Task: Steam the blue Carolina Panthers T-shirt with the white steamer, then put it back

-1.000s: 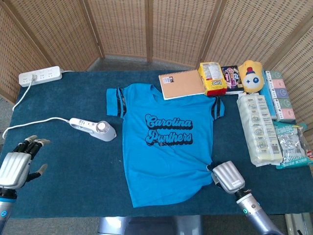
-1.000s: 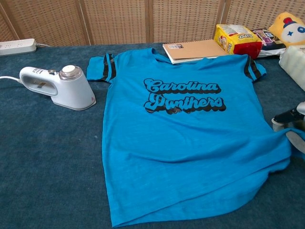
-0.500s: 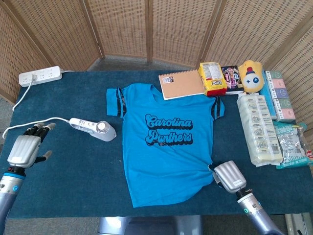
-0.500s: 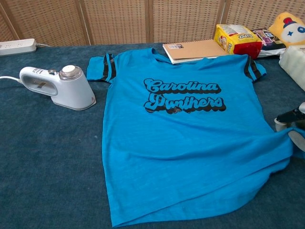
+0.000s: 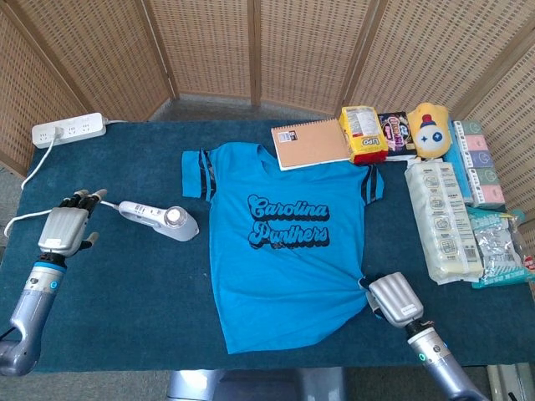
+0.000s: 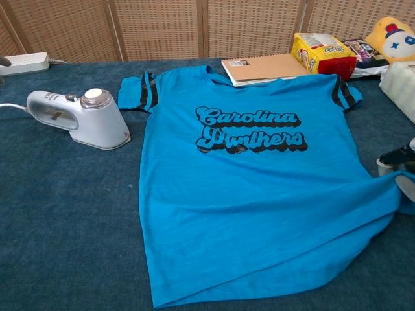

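Left hand [image 5: 65, 227], fingers apart and empty at frame left, should wrap the steamer [image 5: 159, 219] handle squarely; right hand [image 5: 391, 299] pins the T-shirt [image 5: 284, 242] hem, lower right.

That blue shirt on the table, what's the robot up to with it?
It is getting ready to steam the T-shirt, which lies flat on the table. The right hand grips the shirt's lower corner, bunching the cloth there. The left hand, fingers apart and holding nothing, hangs just left of the white steamer, which sits untouched beside the shirt with its cord running off toward the power strip.
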